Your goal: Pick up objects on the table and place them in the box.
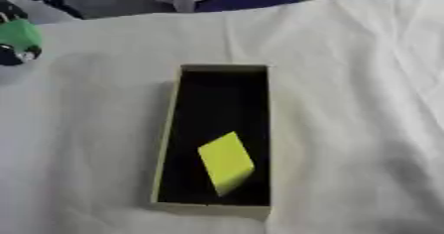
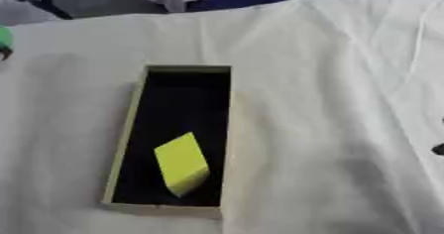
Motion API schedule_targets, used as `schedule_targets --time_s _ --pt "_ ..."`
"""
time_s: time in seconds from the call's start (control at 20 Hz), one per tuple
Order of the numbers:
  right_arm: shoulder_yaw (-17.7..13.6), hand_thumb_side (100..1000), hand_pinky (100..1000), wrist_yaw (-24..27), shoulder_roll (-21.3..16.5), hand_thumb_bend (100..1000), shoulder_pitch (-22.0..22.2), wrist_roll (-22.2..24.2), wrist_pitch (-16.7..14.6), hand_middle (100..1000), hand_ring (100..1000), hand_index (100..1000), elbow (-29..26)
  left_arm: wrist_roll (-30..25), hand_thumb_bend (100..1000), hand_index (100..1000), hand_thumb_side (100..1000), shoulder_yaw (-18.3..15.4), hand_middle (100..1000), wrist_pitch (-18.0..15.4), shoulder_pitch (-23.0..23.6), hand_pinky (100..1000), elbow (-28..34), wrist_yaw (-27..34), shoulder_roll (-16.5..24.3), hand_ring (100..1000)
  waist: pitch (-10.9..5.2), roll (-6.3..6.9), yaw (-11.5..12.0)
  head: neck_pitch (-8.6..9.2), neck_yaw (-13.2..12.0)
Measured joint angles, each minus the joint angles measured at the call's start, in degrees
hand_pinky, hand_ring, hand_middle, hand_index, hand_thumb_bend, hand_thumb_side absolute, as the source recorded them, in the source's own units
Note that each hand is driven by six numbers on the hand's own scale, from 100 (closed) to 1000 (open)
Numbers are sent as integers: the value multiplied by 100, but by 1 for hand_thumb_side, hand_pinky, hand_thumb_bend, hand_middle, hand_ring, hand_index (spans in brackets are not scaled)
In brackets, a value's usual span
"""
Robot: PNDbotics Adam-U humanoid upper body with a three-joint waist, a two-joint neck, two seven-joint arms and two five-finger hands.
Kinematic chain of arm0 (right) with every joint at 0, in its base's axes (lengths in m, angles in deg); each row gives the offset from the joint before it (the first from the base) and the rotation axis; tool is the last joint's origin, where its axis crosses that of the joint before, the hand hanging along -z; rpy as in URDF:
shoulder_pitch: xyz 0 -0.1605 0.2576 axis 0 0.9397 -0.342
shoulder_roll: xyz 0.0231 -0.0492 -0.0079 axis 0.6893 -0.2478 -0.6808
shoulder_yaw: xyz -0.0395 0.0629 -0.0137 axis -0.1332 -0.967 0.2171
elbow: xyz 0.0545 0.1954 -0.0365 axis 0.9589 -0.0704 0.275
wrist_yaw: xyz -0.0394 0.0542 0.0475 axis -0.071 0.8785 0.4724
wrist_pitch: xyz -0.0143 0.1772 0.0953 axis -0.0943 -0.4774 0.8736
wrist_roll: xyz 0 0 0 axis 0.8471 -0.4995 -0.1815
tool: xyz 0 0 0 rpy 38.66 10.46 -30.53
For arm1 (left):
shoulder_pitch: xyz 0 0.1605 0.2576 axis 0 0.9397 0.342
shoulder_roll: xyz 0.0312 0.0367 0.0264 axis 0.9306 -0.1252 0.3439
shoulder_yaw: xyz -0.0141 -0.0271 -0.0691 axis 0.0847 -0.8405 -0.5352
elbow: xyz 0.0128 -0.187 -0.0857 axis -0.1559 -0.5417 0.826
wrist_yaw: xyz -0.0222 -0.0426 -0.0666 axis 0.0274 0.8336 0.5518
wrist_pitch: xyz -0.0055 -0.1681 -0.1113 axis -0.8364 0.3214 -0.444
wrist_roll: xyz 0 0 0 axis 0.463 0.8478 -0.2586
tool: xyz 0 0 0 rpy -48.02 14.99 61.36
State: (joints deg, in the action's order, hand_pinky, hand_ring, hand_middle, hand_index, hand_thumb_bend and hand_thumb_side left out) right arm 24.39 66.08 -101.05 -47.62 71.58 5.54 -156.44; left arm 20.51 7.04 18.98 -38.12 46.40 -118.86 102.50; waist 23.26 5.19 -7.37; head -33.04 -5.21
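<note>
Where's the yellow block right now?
The yellow block lies tilted inside the open box, near its front end, at the middle of the left eye view.

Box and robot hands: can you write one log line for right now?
box: open, on white cloth | yellow block: inside, near end, tilted | left hand: upper left, holding green object | right hand: barely visible

**A cloth-covered test table, likely a lab**

A wrinkled white cloth covers the whole table like a staged workbench. Centred on it lies one long, shallow beige cardboard box with a black inside. Grey floor shows beyond.
</note>
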Motion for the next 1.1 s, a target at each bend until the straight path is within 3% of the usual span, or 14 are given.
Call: schedule_targets --time_s 0.4,0.7,1.1 --pt "-30 722 834 201 -7 100 69 5 2 544 842 829 0 -257 355 719 100 369 555 -487 246 323 965 462 -1 449 -242 -94 113 -280 212" --pt "-62 715 834 330 -7 100 76 24 17 545 842 829 0 -477 325 722 100 939 556 -823 649 334 2471 952 -156 454 -408 -150 168 -479 440" --pt "-76 707 833 500 -7 100 95 68 66 547 841 828 0 -1047 237 724 100 1522 542 -839 884 325 4191 1738 -682 444 -579 -162 228 -622 557"
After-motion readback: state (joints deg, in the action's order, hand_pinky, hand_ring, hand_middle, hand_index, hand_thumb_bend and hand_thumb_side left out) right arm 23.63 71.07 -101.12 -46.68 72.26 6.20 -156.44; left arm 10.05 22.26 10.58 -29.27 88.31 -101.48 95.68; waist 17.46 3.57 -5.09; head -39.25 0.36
